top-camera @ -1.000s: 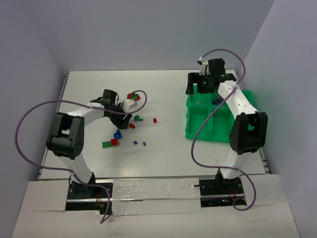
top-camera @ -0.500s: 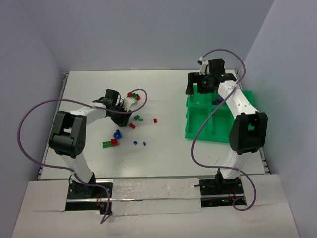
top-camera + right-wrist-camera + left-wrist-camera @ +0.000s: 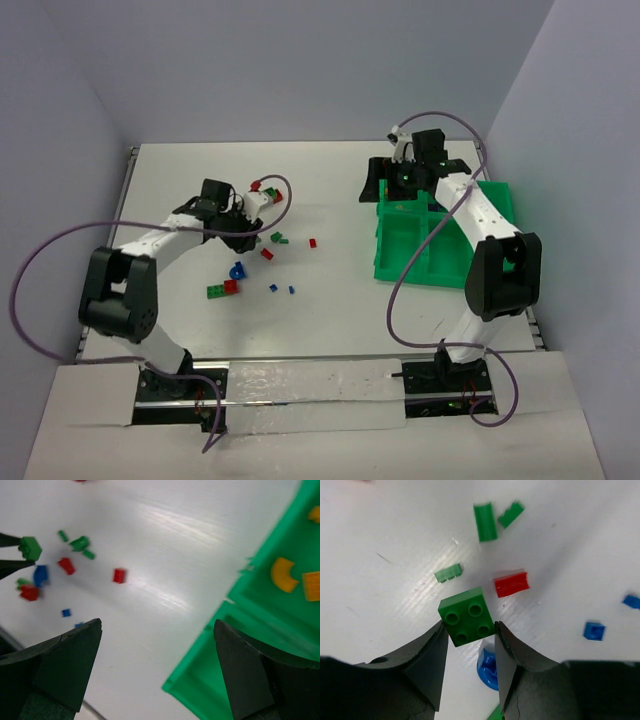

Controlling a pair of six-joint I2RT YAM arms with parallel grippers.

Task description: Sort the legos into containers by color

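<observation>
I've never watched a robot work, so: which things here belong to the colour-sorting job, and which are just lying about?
Job: green four-stud plastic brick held in the left gripper; small red plastic brick and blue plastic brick loose on the white table; bright green divided plastic tray, orange curved piece inside.
Lying about: purple arm cables; silvery strip along the near edge.

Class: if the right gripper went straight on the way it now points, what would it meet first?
Most likely the bare table, between the lone red brick and the green tray corner, though depth is hard to judge.
</observation>
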